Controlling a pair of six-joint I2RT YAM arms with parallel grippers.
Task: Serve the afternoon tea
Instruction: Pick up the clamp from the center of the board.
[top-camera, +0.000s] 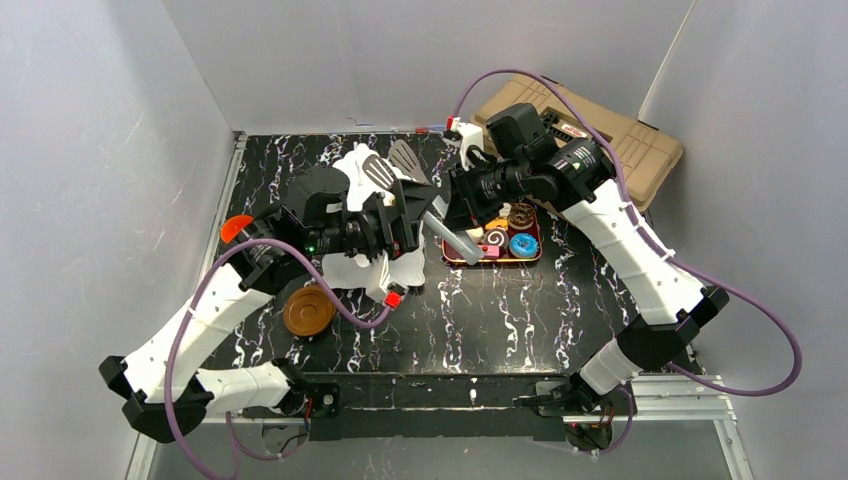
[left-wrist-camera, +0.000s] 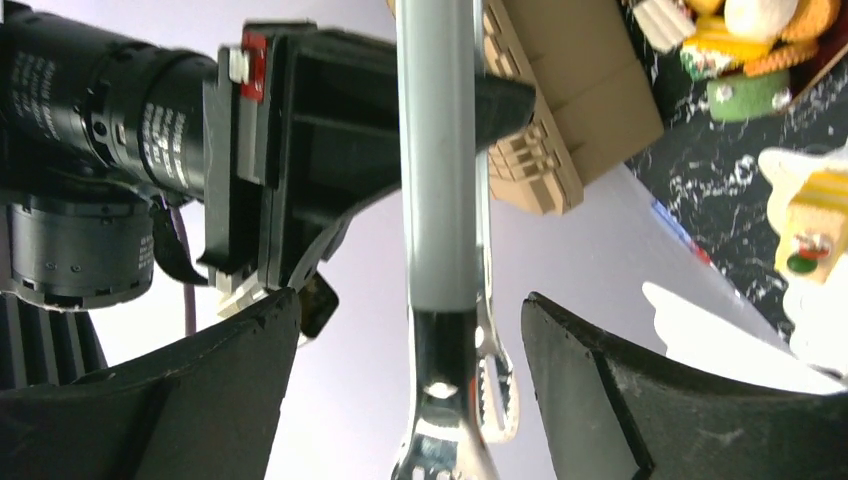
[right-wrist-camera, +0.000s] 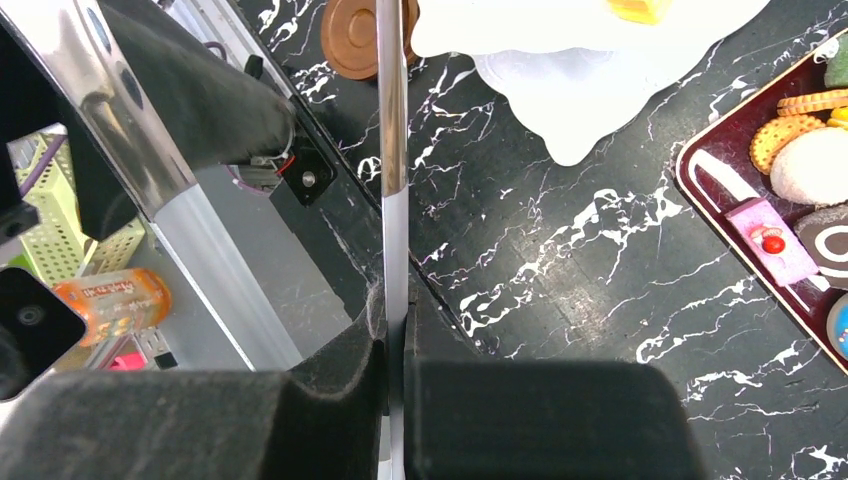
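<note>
The white tiered stand (top-camera: 352, 268) is mostly hidden under my left arm; a yellow pastry (left-wrist-camera: 812, 225) lies on one plate. Toy pastries fill a red tray (top-camera: 492, 260), which also shows in the right wrist view (right-wrist-camera: 697, 170). A brown saucer (top-camera: 308, 311) lies at front left and an orange cup (top-camera: 235, 228) at far left. The dark cup is out of view. My right gripper (top-camera: 447, 208) (right-wrist-camera: 397, 340) is shut on the metal tongs (top-camera: 405, 160) (right-wrist-camera: 392, 150). My left gripper (top-camera: 413, 225) (left-wrist-camera: 410, 390) is open, and the tongs (left-wrist-camera: 437, 200) pass between its fingers without touching.
A tan toolbox (top-camera: 590, 130) sits at the back right corner and shows in the left wrist view (left-wrist-camera: 560, 110). Grey walls close in the black marble table (top-camera: 520, 320) on three sides. The two wrists are close together above the table's middle.
</note>
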